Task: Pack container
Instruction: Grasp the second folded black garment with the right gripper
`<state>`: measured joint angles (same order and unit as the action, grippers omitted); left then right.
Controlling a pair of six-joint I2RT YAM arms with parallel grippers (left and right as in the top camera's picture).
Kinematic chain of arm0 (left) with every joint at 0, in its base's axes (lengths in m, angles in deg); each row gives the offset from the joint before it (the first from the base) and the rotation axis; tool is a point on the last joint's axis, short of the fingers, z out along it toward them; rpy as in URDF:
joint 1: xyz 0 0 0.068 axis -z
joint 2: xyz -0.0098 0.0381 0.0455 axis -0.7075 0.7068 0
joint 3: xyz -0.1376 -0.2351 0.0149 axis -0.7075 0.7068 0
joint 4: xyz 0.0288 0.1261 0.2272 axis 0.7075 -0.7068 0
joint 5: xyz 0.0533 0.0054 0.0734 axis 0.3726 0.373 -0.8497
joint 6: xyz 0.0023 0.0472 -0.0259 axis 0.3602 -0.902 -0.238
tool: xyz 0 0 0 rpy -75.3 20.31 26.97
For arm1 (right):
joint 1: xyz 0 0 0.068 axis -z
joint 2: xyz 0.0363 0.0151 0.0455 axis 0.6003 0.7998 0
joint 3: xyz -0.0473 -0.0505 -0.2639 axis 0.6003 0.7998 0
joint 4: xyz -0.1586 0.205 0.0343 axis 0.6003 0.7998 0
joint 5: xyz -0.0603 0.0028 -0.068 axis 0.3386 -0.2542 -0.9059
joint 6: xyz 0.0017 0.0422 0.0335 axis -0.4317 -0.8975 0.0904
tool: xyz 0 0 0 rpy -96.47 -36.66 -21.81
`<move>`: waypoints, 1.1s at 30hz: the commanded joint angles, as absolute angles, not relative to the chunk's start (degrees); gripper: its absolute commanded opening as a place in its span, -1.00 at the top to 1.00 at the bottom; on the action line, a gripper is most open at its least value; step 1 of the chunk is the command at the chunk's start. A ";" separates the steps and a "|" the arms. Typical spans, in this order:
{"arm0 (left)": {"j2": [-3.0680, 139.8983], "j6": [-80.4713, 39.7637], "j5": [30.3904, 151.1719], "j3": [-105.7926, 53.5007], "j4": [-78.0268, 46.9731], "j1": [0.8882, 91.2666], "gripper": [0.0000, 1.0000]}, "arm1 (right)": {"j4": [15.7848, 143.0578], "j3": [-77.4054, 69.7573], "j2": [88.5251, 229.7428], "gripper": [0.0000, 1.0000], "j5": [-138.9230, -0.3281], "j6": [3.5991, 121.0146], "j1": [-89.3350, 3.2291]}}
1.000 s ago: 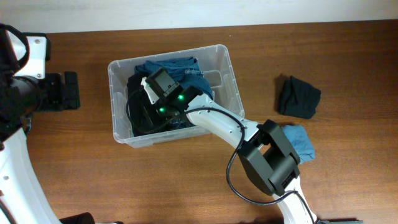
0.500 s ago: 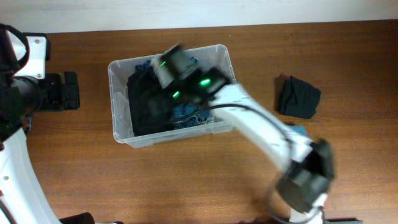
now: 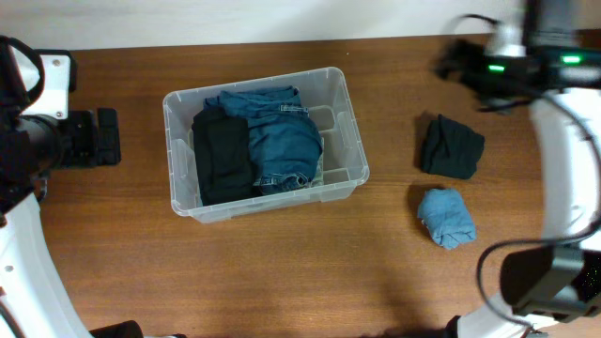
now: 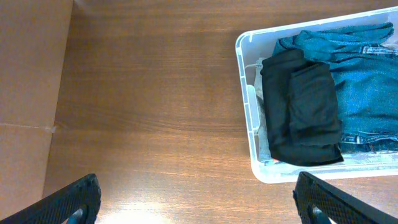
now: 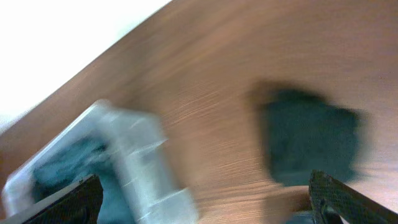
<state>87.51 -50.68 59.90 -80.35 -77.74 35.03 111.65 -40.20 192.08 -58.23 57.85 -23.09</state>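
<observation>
Container point(image 3: 344, 141): clear plastic bin, stands upright on the bench point(image 3: 282, 272), left of centre. No lid in view.

Contents: a folded black garment point(image 3: 223, 160) along its left side and blue denim point(image 3: 282, 136) beside it, the two touching. A bare strip of floor shows at the right wall.

Outside the bin: a dark cloth point(image 3: 451, 145) and, nearer the front edge, a light blue bundle point(image 3: 446, 216). Both lie well to the right of the container.

Left claw point(image 4: 202, 202): released, fingers spread wide, nothing between them. It hovers off the container's left end, apart from it.

Right claw point(image 5: 208, 199): released and empty, fingertips far apart. It is at the far right of the bench, near the dark cloth. The right wrist view is smeared, so fine detail is lost.

Handling judgement:
- The bin looks thin-walled and light even with the clothes in it, so a sideways nudge could slide it on the smooth wood.
- Its walls are slick and likely to flex, so the rolled rim is the sound place to grip.
- The loose cloths are soft and limp. A pinch from above at the thickest fold should lift them, with edges likely to trail over the rim.
</observation>
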 commanded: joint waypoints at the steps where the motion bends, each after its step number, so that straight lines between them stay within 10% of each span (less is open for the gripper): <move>1: 86.85 -49.98 59.94 -80.35 -77.66 34.79 -0.99 | 112.90 -38.52 195.67 -0.97 -55.50 66.72 -14.39; 19: 86.85 -49.96 59.94 -80.35 -77.66 34.79 -0.99 | 111.47 -34.30 224.85 -0.89 -33.29 85.26 -7.52; 27: 86.85 -49.98 59.92 -80.35 -77.66 34.79 -0.99 | 112.52 -33.45 224.69 0.71 -34.97 85.45 -12.18; 33: 86.85 -49.96 59.92 -80.35 -77.66 34.79 -0.99 | 115.37 -35.42 216.17 0.91 -29.18 83.01 -12.84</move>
